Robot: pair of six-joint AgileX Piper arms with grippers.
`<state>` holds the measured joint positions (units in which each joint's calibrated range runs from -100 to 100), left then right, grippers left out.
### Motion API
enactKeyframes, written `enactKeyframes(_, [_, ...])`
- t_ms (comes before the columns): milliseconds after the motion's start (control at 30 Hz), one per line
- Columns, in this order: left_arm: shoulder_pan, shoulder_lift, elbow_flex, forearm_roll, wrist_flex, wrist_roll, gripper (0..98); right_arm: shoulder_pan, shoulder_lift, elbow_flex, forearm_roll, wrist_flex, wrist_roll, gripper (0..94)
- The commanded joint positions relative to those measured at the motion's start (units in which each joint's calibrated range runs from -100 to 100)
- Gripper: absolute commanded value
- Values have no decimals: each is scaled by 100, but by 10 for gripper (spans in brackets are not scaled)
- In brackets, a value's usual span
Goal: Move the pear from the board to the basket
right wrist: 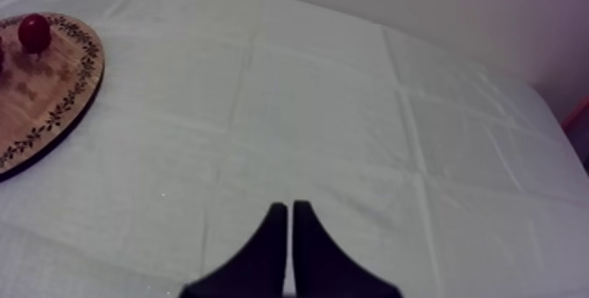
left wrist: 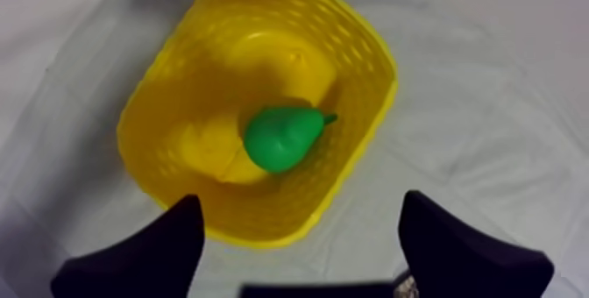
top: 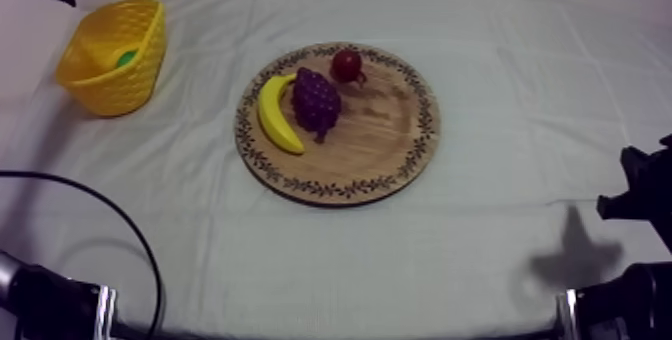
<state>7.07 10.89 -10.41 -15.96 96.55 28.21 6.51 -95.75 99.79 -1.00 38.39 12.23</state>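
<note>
Left wrist view: left hand (left wrist: 300, 201) spread above pear (left wrist: 282, 138) lying in yellow basket (left wrist: 351, 47).

A banana (top: 277, 114) touches the bunch of grapes (top: 316, 102), a small red fruit (top: 346, 65) just beside.

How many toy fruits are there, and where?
4. The banana, the bunch of grapes and the small red fruit lie on the wooden board; the pear lies inside the yellow basket.
</note>
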Motion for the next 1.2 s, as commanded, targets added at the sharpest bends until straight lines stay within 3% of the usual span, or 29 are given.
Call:
enactKeyframes(0, [17, -792, 238, 18, -114, -107, 814, 0, -1, -1, 0, 0, 1, 3])
enactKeyframes(333, [-76, -3593, 1570, 308, -877, -852, 788, 0, -1, -1, 0, 0, 1, 3])
enactKeyframes(567, [-135, -5362, 2597, 484, -1576, -1419, 672, 0, -1, -1, 0, 0, -2, 3])
enactKeyframes(733, [-175, -6472, 3571, 561, -2301, -1739, 491, 0, -1, -1, 0, 0, 1, 3])
enactKeyframes(833, [-190, -7147, 4345, 619, -3044, -1991, 312, 0, -1, -1, 0, 0, 1, 3])
enactKeyframes(967, [-298, -8039, 5674, 695, -4140, -2045, 129, 0, -1, -1, 0, 0, 3, 3])
enactKeyframes(1167, [-448, -9177, 7667, 759, -5334, -2028, 17, 0, -1, -1, 0, 0, 1, 3])
